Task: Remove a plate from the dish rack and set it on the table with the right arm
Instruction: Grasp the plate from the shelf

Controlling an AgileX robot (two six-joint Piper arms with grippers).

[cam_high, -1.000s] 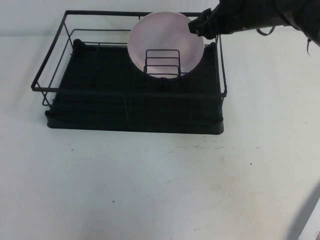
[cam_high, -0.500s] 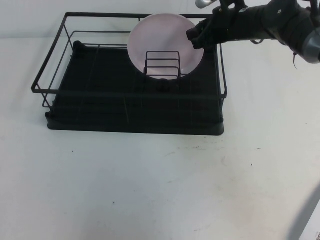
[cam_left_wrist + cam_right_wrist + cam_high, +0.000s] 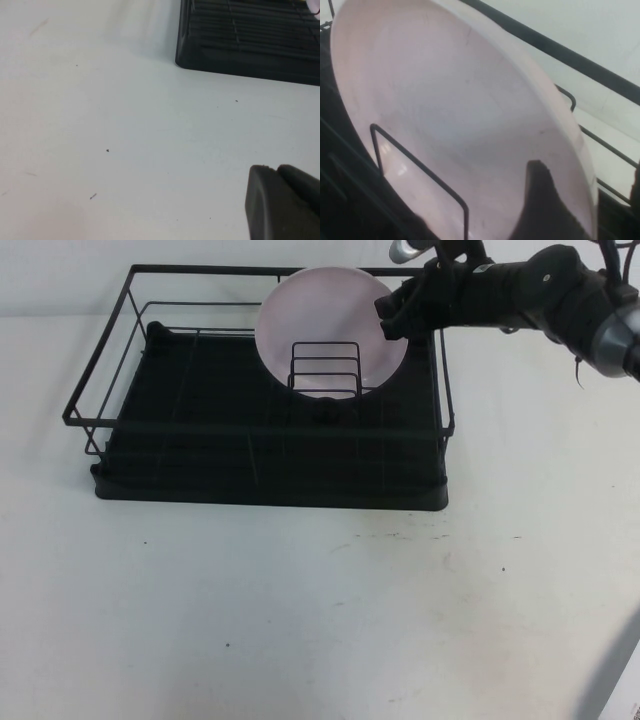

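Observation:
The pale pink plate (image 3: 322, 310) stands on edge in the upright wire divider (image 3: 325, 366) at the back of the black dish rack (image 3: 270, 492). My right gripper (image 3: 391, 317) reaches in from the right at the plate's right rim. In the right wrist view the plate (image 3: 450, 105) fills the picture. My right gripper (image 3: 588, 172) is open and is at the rim, with neither finger (image 3: 540, 200) behind the plate yet. My left gripper (image 3: 280, 200) is shut and empty, low over the white table (image 3: 125, 140), in front of the rack.
The rack's top wire rail (image 3: 440, 390) runs just under my right arm. The rack's corner (image 3: 240, 45) shows in the left wrist view. The white table (image 3: 300, 620) spreads in front of and to the right of the rack.
My right arm has swung lower and further into view. Its gripper has come down a little onto the plate's right rim. The plate has not moved.

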